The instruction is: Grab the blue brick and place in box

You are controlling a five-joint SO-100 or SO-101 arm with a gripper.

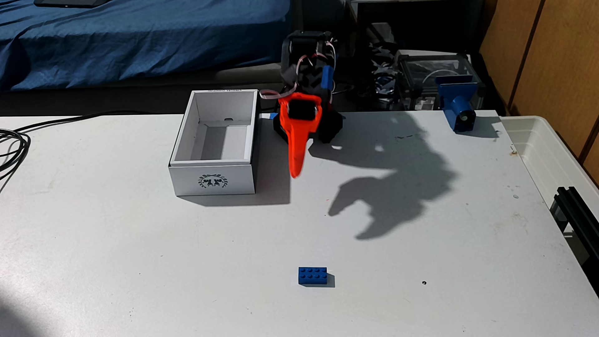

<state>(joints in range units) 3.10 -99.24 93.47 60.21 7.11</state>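
brick (312, 276): one, blue, studs up, flat on the table (129, 259) near the front, well apart from the box
handling: looks light, stiff and a bit slick; i'd pinch it across the short sides
box (214, 144): one, white, open and empty, emblem facing us, just left of the arm
gripper (295, 168): one, orange, pointing down beside the box, holding nothing; its shadow suggests parted jaws, but i can't tell
clamp (458, 108): one, blue, far right
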